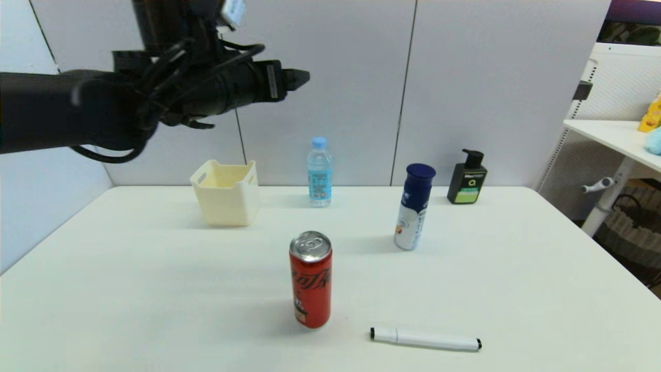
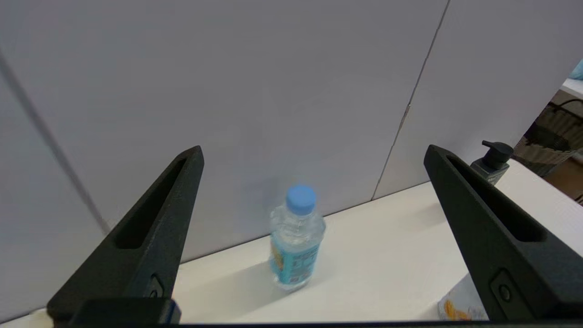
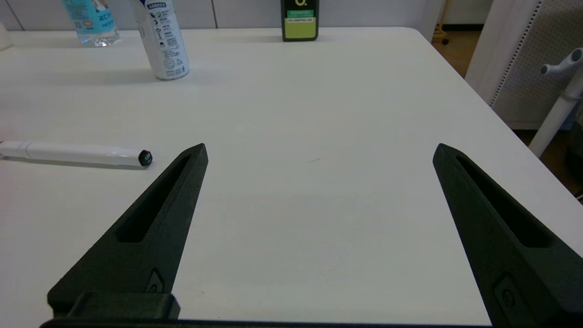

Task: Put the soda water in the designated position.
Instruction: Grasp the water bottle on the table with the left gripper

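Note:
The soda water (image 1: pixel 319 173), a small clear bottle with a light blue cap and blue label, stands upright at the back of the white table (image 1: pixel 155 289), close to the wall. My left gripper (image 1: pixel 297 78) hangs high in the air, above and to the left of the bottle. In the left wrist view this gripper (image 2: pixel 314 149) is open and empty, with the soda water (image 2: pixel 296 241) farther off between its fingers. My right gripper (image 3: pixel 321 146) is open and empty, low over the right part of the table, and does not show in the head view. The soda water (image 3: pixel 91 23) is far from it.
A cream basket (image 1: pixel 227 192) stands left of the bottle. A red can (image 1: pixel 310 279) stands at the front middle, and a white marker (image 1: pixel 425 339) lies to its right. A dark-blue-capped white bottle (image 1: pixel 414 206) and a dark pump bottle (image 1: pixel 468 178) stand to the right.

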Motion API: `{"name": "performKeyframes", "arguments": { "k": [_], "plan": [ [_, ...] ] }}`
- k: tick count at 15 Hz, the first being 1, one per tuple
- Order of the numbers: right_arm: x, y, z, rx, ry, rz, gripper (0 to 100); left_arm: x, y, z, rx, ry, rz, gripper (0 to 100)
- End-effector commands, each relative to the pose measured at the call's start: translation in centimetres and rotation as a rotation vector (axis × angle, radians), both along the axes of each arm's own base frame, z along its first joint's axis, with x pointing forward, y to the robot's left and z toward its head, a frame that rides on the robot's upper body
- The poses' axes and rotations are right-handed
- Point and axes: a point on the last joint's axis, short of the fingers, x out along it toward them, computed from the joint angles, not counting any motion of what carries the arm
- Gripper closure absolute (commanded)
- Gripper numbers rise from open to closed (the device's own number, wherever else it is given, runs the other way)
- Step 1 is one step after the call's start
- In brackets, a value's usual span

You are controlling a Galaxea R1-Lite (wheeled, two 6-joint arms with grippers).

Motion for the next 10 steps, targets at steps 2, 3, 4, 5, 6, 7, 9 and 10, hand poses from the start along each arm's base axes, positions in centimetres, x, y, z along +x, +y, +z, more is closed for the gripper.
{"name": "performKeyframes", "arguments": {
  "k": [2, 3, 4, 5, 6, 7, 9, 10],
  "plan": [
    [0.0, 0.0, 0.0, 0.0, 0.001, -0.001, 0, 4.5, -5.5, -6.8, -0.05, 0.138, 0.124, 0],
    [0.0, 0.0, 0.0, 0.0, 0.001, -0.001, 0, 4.9, -6.0, -7.6, -0.073, 0.142, 0.159, 0],
    [0.0, 0.0, 0.0, 0.0, 0.001, -0.001, 0, 5.1, -6.6, -8.3, -0.104, 0.148, 0.176, 0],
    [0.0, 0.0, 0.0, 0.0, 0.001, -0.001, 0, 5.5, -7.1, -9.2, -0.13, 0.153, 0.194, 0],
    [0.0, 0.0, 0.0, 0.0, 0.001, -0.001, 0, 5.7, -7.3, -9.7, -0.144, 0.145, 0.209, 0],
    [0.0, 0.0, 0.0, 0.0, 0.001, -0.001, 0, 6.3, -7.6, -10.5, -0.153, 0.136, 0.212, 0],
    [0.0, 0.0, 0.0, 0.0, 0.001, -0.001, 0, 6.9, -7.9, -11.7, -0.157, 0.127, 0.209, 0],
    [0.0, 0.0, 0.0, 0.0, 0.001, -0.001, 0, 7.2, -8.1, -12.3, -0.155, 0.129, 0.21, 0]
  ]
}}
